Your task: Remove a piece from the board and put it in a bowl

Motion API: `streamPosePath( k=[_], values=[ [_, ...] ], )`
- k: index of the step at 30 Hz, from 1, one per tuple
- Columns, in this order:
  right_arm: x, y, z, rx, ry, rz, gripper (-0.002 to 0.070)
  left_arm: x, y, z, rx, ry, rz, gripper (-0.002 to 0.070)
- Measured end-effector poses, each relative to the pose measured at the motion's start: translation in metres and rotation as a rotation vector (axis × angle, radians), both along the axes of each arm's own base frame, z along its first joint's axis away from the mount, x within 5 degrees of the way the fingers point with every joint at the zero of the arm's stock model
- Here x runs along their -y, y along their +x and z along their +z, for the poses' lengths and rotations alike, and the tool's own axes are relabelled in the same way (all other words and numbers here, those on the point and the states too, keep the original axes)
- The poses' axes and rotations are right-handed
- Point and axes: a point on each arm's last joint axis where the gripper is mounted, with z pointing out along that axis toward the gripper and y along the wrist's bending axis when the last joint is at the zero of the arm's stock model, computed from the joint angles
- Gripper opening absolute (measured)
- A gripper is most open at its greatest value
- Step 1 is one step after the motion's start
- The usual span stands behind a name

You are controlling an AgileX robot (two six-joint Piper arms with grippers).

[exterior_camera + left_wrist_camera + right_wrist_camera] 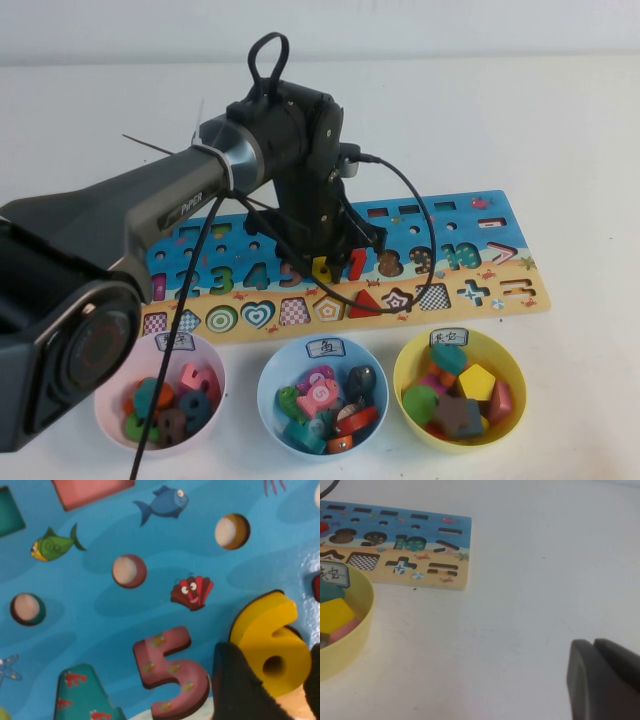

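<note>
From the raised camera, my left arm reaches across the white table and my left gripper (336, 262) hangs down over the long flat rectangular puzzle board (520, 290), blue sea above and a sandy strip below. Its dark fingers straddle the small chunky bright yellow number "6" piece (322, 270), which sits in the number row just beside the pink "5". Three bowls stand in a row at the board's near edge: the round pale pink plastic bowl (214, 360) with a white label on its rim sits to my left, a light blue bowl (268, 382) is in the middle, and a yellow bowl (512, 372) to my right. All three already hold pieces. My right arm does not appear in this view.

From my left wrist camera, the yellow six lies in its cut-out, with a dark fingertip (237, 690) pressed against one side and the other just at its far edge. The jaws look closed around it, though it is not yet lifted.

From my right wrist camera, my right gripper (605, 680) is held well above bare table, well apart from the board, fingertips together and empty.

I judge this the grasping step. Next calls for a straight lift clear of the socket, then a carry to the pink bowl.
</note>
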Motion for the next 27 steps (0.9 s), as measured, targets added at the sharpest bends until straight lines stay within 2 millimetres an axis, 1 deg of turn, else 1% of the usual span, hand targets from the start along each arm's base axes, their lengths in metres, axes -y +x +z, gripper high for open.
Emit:
streamPosePath(
  k=[4,6,10,13,16,19,22,24,27],
  values=[
    [0.0,0.0,0.0,0.0,0.0,0.0,-0.0017,0.0,0.0,0.002,0.004,0.0,-0.011,0.0245],
    [0.0,0.0,0.0,0.0,0.0,0.0,-0.0017,-0.001,-0.001,0.007,0.009,-0.003,-0.013,0.0245],
    [0.0,0.0,0.0,0.0,0.0,0.0,-0.0017,-0.004,-0.004,0.023,0.037,-0.009,-0.015,0.0245],
    [0.0,0.0,0.0,0.0,0.0,0.0,-0.0017,-0.008,-0.008,0.04,0.049,-0.003,-0.021,0.0245],
    [0.0,0.0,0.0,0.0,0.0,0.0,-0.0017,-0.014,-0.015,0.062,0.073,0.001,-0.032,0.0245],
    [0.0,0.0,0.0,0.0,0.0,0.0,-0.0017,-0.021,-0.027,0.091,0.132,0.011,-0.054,0.0245],
    [0.0,0.0,0.0,0.0,0.0,0.0,-0.0017,-0.033,-0.048,0.119,0.22,0.035,-0.084,0.0245],
    [0.0,0.0,0.0,0.0,0.0,0.0,-0.0017,-0.045,-0.064,0.129,0.258,0.045,-0.096,0.0245],
    [0.0,0.0,0.0,0.0,0.0,0.0,-0.0017,-0.064,-0.088,0.131,0.272,0.047,-0.089,0.0245]
  ],
)
